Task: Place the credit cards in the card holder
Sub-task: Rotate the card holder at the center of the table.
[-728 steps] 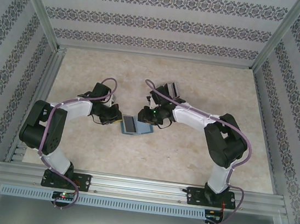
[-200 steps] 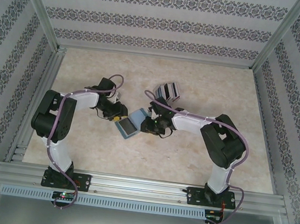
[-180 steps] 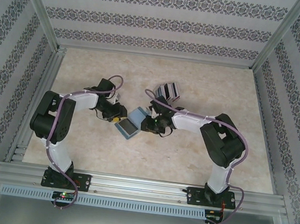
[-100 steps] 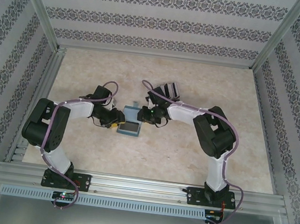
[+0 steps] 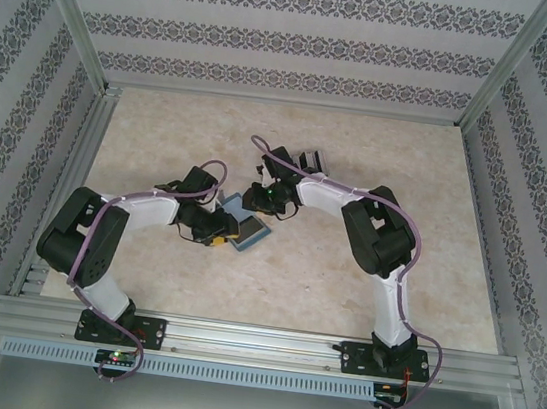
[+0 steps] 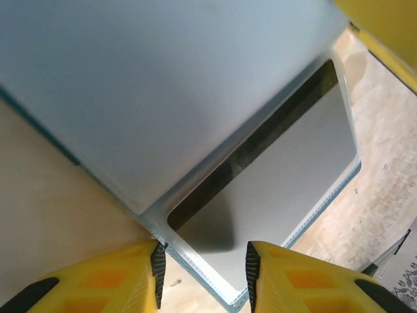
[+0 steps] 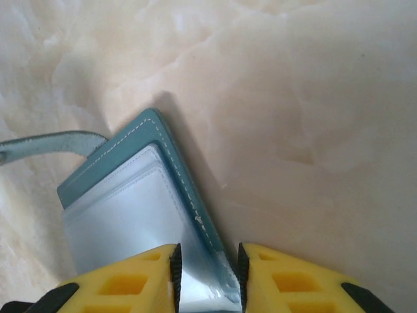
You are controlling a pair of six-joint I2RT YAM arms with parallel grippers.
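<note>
Mid-frame on the tabletop (image 5: 143, 278), the left claw (image 6: 203, 268) was part open at the lower-left edge of the open card holder (image 5: 247, 228). The right claw (image 7: 207, 262) was part open at its upper edge, with the credit cards (image 5: 309, 161) lying near, toward the upper right.

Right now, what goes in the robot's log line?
card holder: open | left gripper: part open at its edge | right gripper: part open at opposite edge | grey card: tucked inside | other credit cards: outside

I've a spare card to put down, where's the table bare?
Bare table lies right of the right arm to the frame, along the back wall, and in front between the arm bases. Crowded middle: left end effector and right end effector meet at the wallet, cards just behind.
</note>
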